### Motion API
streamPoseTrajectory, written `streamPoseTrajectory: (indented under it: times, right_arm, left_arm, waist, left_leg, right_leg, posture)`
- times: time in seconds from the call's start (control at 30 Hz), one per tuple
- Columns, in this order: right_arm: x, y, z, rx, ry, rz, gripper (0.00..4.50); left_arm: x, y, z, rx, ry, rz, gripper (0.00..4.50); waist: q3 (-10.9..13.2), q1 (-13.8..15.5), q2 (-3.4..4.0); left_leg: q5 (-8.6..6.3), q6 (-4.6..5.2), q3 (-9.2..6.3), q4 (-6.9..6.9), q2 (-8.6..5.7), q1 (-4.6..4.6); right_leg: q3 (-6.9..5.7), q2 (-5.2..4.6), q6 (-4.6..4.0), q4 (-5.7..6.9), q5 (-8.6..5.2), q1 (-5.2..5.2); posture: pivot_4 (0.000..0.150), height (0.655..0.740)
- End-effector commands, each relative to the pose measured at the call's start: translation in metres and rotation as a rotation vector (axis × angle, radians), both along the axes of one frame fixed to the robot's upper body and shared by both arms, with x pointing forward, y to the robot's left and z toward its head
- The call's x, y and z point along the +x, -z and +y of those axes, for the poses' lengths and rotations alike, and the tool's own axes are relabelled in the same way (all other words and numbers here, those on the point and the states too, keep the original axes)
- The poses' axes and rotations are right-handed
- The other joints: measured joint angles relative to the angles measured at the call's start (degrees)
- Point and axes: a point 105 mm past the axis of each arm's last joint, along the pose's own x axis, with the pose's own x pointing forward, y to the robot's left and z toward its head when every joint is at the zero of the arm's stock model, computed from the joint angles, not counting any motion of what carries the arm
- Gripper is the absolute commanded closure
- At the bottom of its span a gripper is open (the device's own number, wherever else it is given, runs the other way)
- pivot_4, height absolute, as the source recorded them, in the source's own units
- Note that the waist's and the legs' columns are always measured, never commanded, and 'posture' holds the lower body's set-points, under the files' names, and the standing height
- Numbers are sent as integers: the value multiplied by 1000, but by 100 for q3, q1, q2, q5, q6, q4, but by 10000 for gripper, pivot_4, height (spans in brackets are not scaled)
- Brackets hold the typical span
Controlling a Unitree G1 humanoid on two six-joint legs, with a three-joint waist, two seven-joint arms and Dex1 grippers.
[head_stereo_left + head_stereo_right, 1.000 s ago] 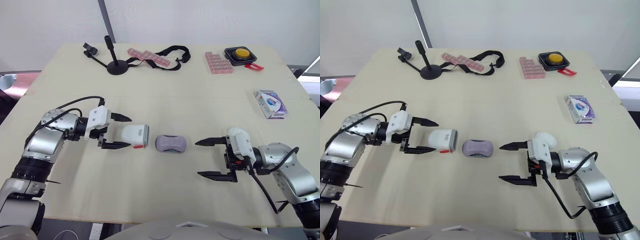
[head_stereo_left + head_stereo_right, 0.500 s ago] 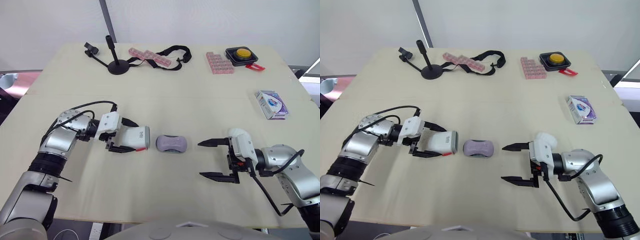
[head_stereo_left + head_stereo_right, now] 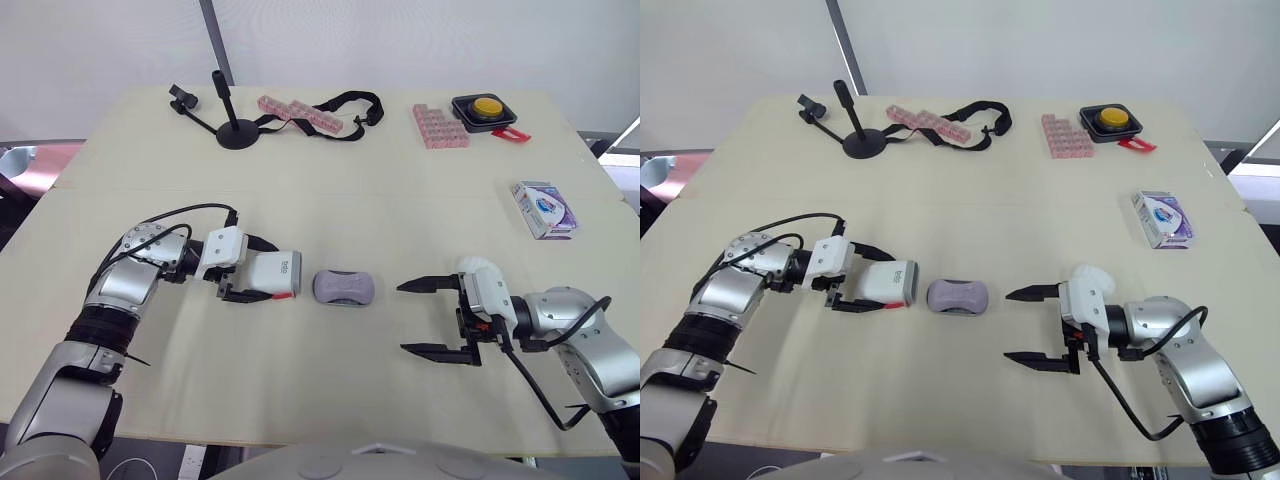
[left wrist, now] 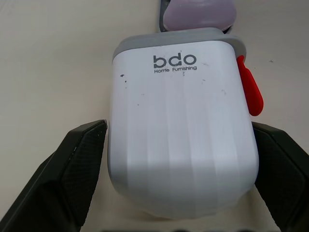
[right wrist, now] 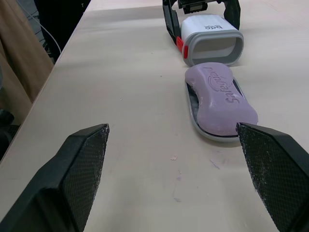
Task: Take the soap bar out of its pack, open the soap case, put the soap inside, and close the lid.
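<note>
Left gripper [image 3: 258, 270] grips the white case lid [image 3: 280, 273]; right gripper [image 3: 402, 318] hangs open, empty. Soap [image 3: 344, 285] already rests on the case tray [image 5: 192, 102]; seemingly only closing remains.

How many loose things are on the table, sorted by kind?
Soap bar: 1
Soap case cover: 1
Soap case tray: 1
Soap pack: 1
Pill organizers: 2
Yellow push button: 1
Tripod stand: 1
Black strap: 1
Red tag: 1
Total: 10
</note>
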Motion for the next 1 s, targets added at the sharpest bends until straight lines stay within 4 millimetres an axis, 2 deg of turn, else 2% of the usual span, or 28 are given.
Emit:
streamPoseTrajectory:
  times: [0.03, 0.27, 0.4, 0.57, 0.7, 0.83, 1.0]
  right_arm:
    - [1, -7, -2, 0, -5, -30, 150]
    - [0, -6, -3, -8, -1, -22, 150]
    - [0, -5, -5, -17, 10, -19, 0]
    - [1, -6, -6, -21, 21, -20, 0]
    - [9, -11, -3, -21, 65, -31, 0]
    - [19, -19, 9, -56, 76, -47, 0]
    - [27, -24, 33, -94, 46, -65, 0]
  left_arm:
    - [2, -4, 2, -6, -6, -22, 0]
    - [1, -5, -2, -33, 5, -13, 0]
    - [1, -3, -2, -31, 10, -16, 10223]
    - [2, -3, -2, -28, 16, -25, 10235]
    - [1, -4, -2, -23, 28, -34, 10235]
    - [-1, -6, -2, -28, 37, -39, 10235]
    - [-4, -7, -4, -38, 48, -31, 10235]
  waist:
    - [0, -2, 0]
    - [0, -4, 0]
    - [0, -2, 0]
    - [0, -3, 0]
    - [0, -7, 0]
    - [0, -19, 1]
    - [0, -6, 1]
  left_leg:
    - [0, 0, 0, 1, 0, 0]
    - [-1, 2, 0, 2, 0, 0]
    - [-2, 3, 0, 3, 1, 0]
    - [-6, 11, 0, 7, 1, -1]
    - [-6, 10, 0, 8, 1, 0]
    - [-4, 9, -1, 8, 1, 1]
    - [-2, 5, -2, 10, 2, 1]
  right_leg:
    - [0, 0, 0, 2, 0, 0]
    - [-1, -2, 0, 0, 0, 0]
    - [-1, -2, 0, 0, 0, 0]
    - [0, -3, 0, 0, 0, 0]
    - [0, -3, -1, 0, 0, 0]
    - [0, -3, 0, 2, 0, -1]
    - [-1, -2, -1, 18, 0, -2]
  posture:
    - [1500, 7096]
    - [1500, 7096]
    - [1500, 7096]
    - [1500, 7096]
    - [1500, 7096]
    - [1500, 7096]
    - [1500, 7096]
